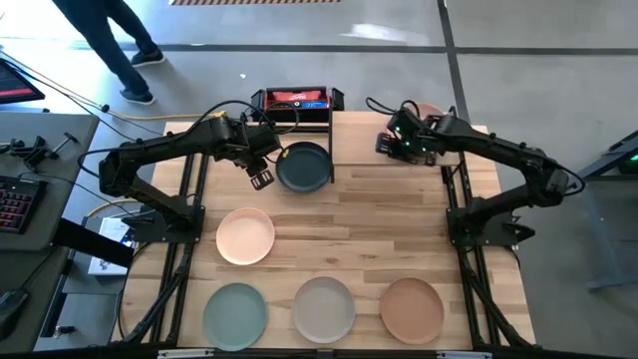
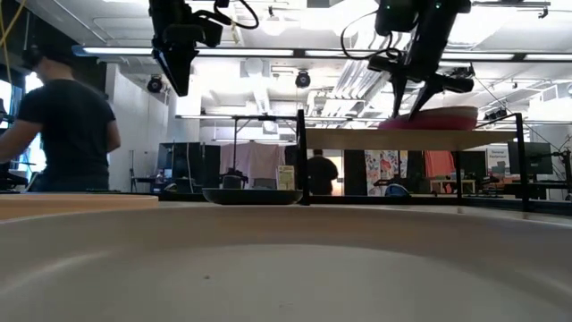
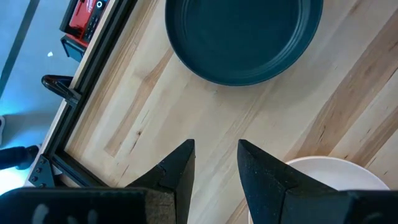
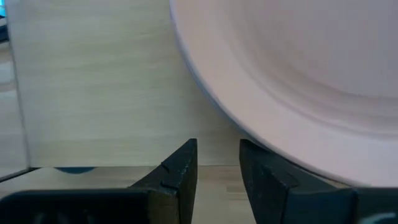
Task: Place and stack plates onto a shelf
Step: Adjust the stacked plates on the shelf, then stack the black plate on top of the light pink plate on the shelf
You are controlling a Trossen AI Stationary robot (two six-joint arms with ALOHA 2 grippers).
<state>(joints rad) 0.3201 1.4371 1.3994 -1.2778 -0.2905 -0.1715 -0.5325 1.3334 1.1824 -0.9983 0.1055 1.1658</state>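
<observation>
left end effector (image 1: 261,179) hovering narrowly parted, empty, beside charcoal plate (image 1: 303,167), right end effector (image 1: 391,143) slightly parted, empty, by shelf (image 1: 399,125) with pink plate (image 4: 298,81)

Both arms are dark, nearly black, built of slim tube-like links between chunkier joint housings, each rising from a black base bolted to black frame rails. Black cables loop loosely off the upper links toward the top of the frame. The left gripper (image 1: 261,179) ends in two dark wedge-shaped fingers (image 3: 176,171) with flat, faintly textured faces. The right gripper (image 1: 384,146) has matching tapered black fingers (image 4: 180,167), and small green lights glow on its wrist housing, upper right of centre.
</observation>
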